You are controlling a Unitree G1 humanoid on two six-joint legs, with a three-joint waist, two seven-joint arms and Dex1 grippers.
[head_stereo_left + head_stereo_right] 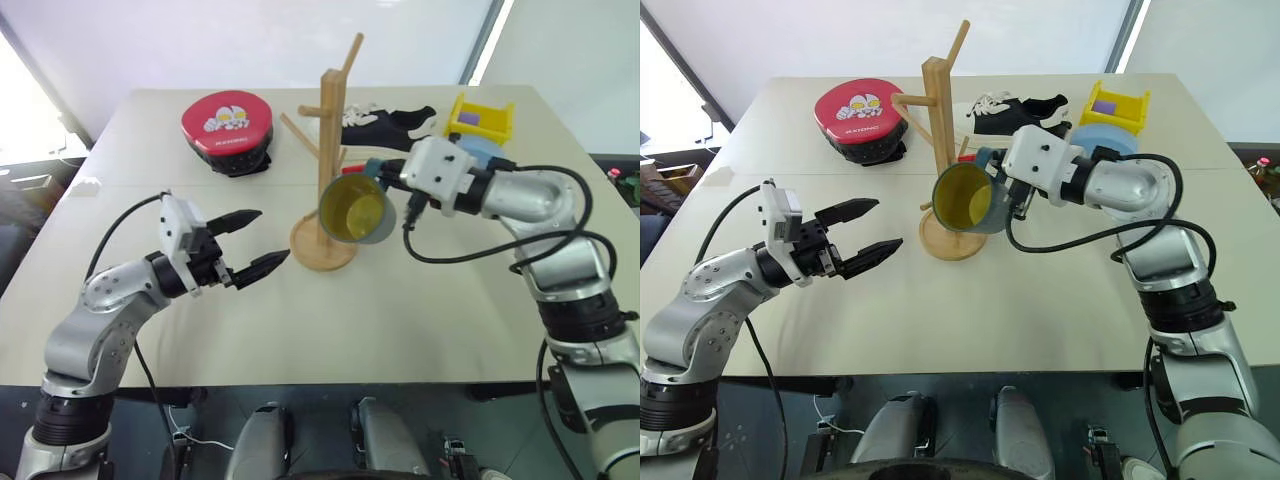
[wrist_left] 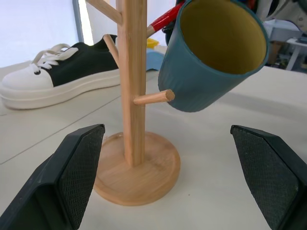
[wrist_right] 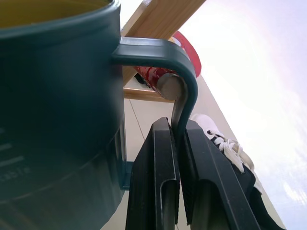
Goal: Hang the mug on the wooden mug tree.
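Fig.: my right tool (image 3: pixel 176 148), clamped on the handle of the mug (image 1: pixel 357 209), holds it mid-frame, mouth tipped toward me, just right of the wooden mug tree (image 1: pixel 328 150); handle loop beside a peg. Left tool (image 1: pixel 252 240) apart, empty, lower left.

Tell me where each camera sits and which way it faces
Head pair: on the head, looking down over the table; both arms show.
Left wrist: behind the open left gripper, facing the mug tree and mug.
Right wrist: behind the right gripper shut on the mug handle.
Shared: mug, tree, sneaker.
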